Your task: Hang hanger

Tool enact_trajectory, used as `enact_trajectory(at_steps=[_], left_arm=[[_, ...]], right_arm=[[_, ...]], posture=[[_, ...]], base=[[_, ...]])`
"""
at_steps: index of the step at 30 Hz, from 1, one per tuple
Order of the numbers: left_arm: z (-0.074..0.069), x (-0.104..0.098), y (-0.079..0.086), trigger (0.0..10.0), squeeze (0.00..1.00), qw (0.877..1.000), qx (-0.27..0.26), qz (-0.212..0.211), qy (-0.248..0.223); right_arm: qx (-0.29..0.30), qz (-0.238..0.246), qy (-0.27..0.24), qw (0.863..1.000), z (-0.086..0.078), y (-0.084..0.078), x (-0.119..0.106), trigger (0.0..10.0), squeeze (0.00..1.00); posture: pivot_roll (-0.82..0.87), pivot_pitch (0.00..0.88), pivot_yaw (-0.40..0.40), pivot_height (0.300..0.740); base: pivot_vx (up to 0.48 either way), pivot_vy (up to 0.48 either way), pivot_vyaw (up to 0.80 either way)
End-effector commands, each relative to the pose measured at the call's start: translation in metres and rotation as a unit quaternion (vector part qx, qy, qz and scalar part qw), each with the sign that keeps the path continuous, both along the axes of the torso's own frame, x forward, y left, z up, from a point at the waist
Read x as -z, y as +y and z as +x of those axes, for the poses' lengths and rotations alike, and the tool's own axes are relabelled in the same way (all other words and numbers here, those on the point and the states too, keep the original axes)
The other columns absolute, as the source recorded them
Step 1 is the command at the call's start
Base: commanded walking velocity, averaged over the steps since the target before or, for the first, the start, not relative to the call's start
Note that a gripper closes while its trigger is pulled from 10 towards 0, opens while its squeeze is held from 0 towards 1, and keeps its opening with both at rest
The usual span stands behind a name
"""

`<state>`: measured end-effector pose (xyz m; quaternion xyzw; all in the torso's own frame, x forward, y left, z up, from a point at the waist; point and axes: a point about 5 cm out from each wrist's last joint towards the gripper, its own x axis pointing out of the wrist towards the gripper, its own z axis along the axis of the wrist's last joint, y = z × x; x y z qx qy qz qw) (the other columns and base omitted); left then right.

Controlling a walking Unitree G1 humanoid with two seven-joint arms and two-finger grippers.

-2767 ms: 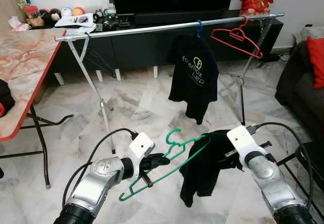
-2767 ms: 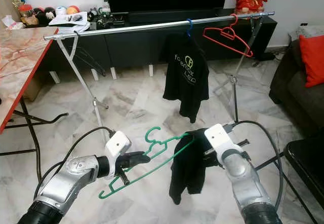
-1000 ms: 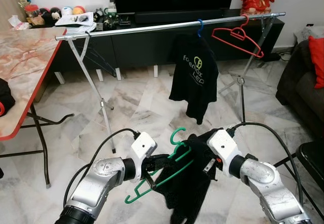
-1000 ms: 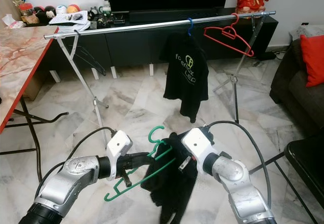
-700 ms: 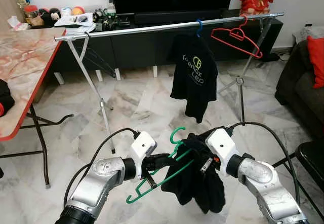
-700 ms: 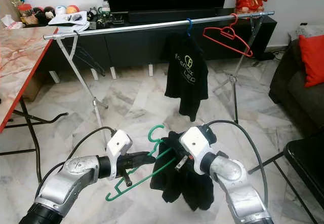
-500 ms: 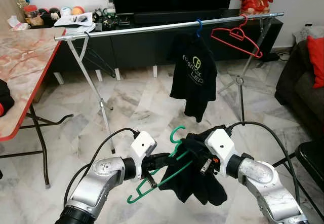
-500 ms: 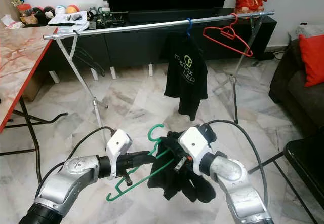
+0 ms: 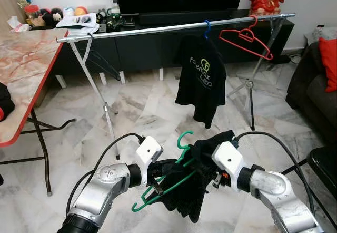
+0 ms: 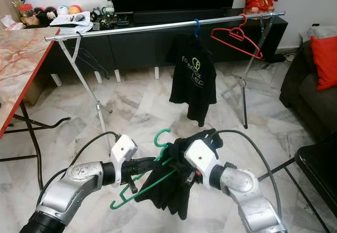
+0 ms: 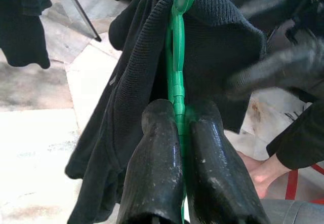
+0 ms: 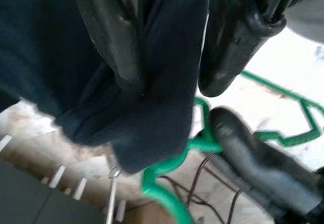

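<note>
One hand on a green hanger, one at a black garment, low before the rail

Both my hands meet in front of me, well short of the clothes rail [image 9: 174,27]. My left hand [image 9: 167,168] has its two fingers [image 11: 152,178] pressed tight on the green hanger [image 9: 163,183], gripping it by its upper arm, near the hook. The hanger's long axis runs slantwise, its low end toward my left arm and its hook [image 9: 184,137] at the high end, curling up toward the rail. My right hand [image 12: 167,67] has its fingers open around the black garment [image 9: 192,191], which is draped over the hanger's right half and hangs in bunched folds below it.

Ahead, the silver rail runs across the room on splayed legs. On it hang a black T-shirt [image 9: 202,80] on a blue hanger and, further right, an empty red hanger [image 9: 247,40], tilted. The long stretch of rail left of the T-shirt is bare but for a black hanger near the left end. Marble floor [image 9: 142,106] lies open between me and the rail. The red-edged table [image 9: 23,69] stands at my left, a dark sofa [image 9: 313,85] at my right, and the TV cabinet [image 9: 158,48] sits behind the rail.
</note>
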<state>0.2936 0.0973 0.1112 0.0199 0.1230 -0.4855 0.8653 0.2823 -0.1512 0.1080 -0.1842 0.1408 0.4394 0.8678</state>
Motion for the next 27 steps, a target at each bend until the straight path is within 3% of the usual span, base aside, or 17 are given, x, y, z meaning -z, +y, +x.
enact_trajectory(at_steps=[1,16,18,27], left_arm=[[0.004,-0.008,0.000,10.0,0.00,1.000,-0.001,-0.011,-0.019],[0.004,-0.005,0.002,10.0,0.00,1.000,-0.007,-0.006,-0.017],[0.002,0.002,0.005,10.0,0.00,1.000,0.003,0.024,-0.017],[-0.002,0.011,0.011,10.0,0.00,0.999,0.025,0.042,-0.017]], right_arm=[[-0.017,-0.011,-0.003,1.000,-0.003,0.003,-0.003,10.0,1.00],[-0.063,-0.051,0.024,0.996,-0.022,-0.012,-0.004,10.0,1.00],[-0.054,-0.065,0.017,0.996,-0.021,-0.025,-0.010,10.0,1.00],[-0.062,-0.054,-0.034,0.996,-0.013,-0.044,-0.048,10.0,1.00]], posture=[[-0.06,0.095,0.022,0.740],[-0.06,0.098,0.022,0.740],[-0.07,0.096,0.022,0.740],[-0.08,0.093,0.020,0.740]], base=[[0.000,0.000,0.00],[0.000,0.000,0.00],[0.000,0.000,0.00],[0.000,0.000,0.00]])
